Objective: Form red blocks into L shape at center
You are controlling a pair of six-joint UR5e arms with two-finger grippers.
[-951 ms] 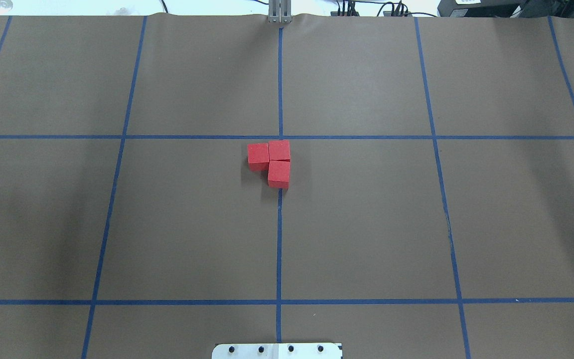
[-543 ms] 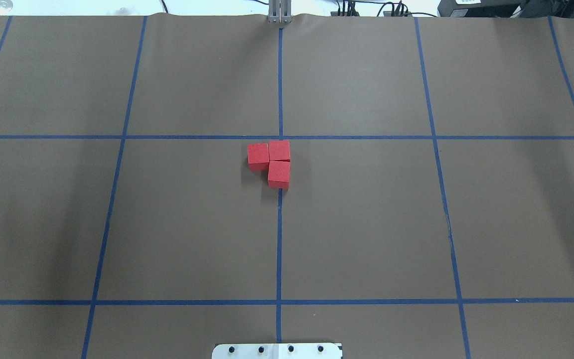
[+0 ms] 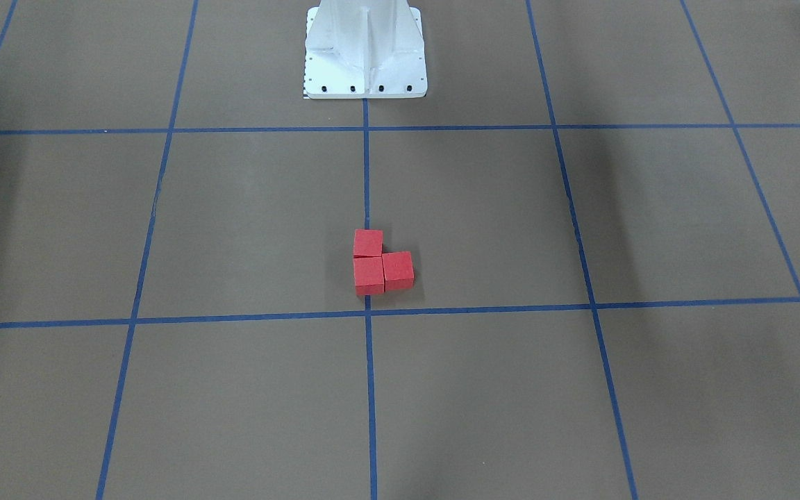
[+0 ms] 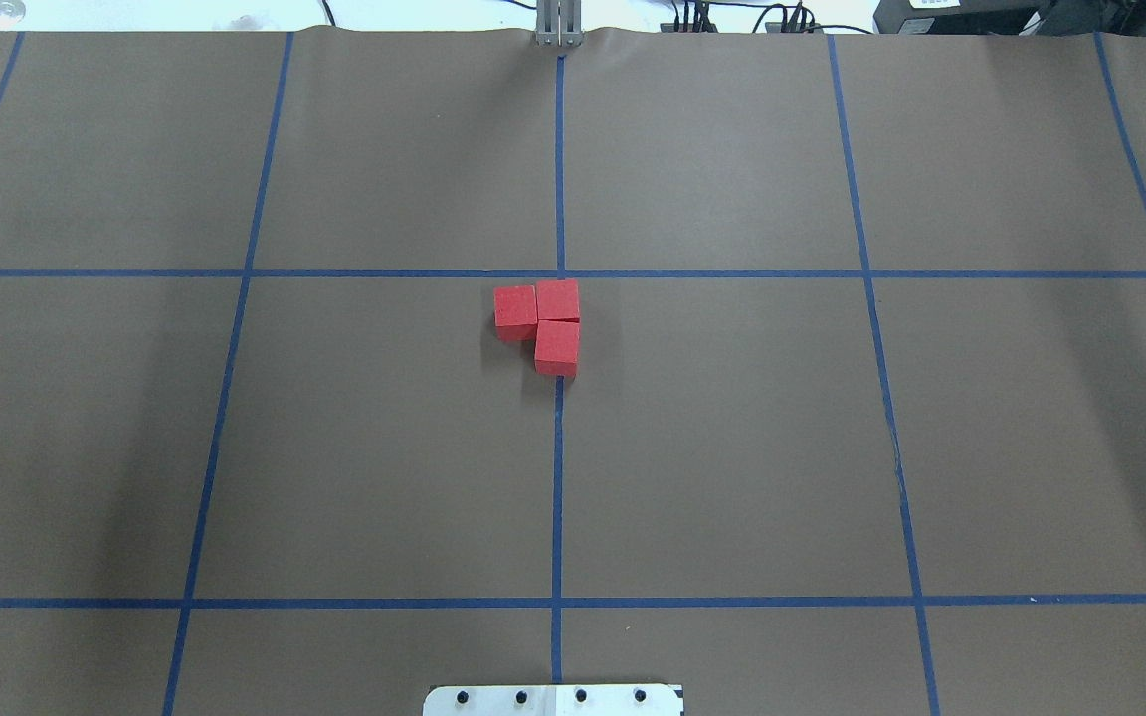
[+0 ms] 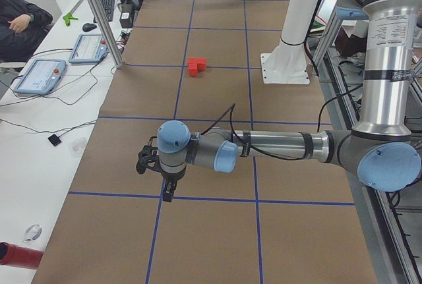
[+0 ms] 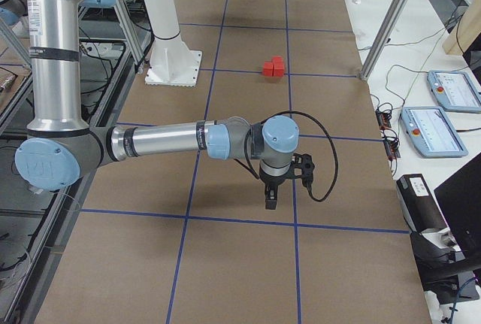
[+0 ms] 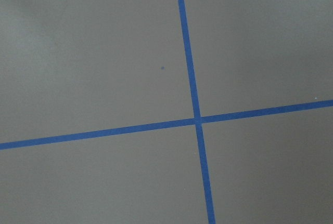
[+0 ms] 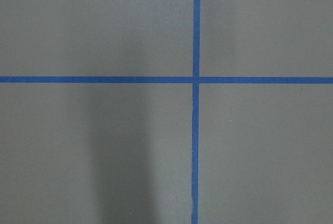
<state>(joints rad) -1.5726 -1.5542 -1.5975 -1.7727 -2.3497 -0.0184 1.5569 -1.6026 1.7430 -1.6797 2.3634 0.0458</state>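
exterior left: left arm (image 5: 277, 145) stretched low, end effector (image 5: 169, 194) pointing down.

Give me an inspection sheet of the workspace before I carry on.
Surface: brown paper with blue tape grid, flat.
Job's things: three red blocks touching in an L, just robot-side of the centre crossing.
Clutter: nothing seen on the paper.
Pincers: left pincer and right pincer hang far from the blocks; open or shut cannot be told.
Cables: a black cable loops off each wrist.
Surroundings: white base plate; tablets and a person at the side bench.
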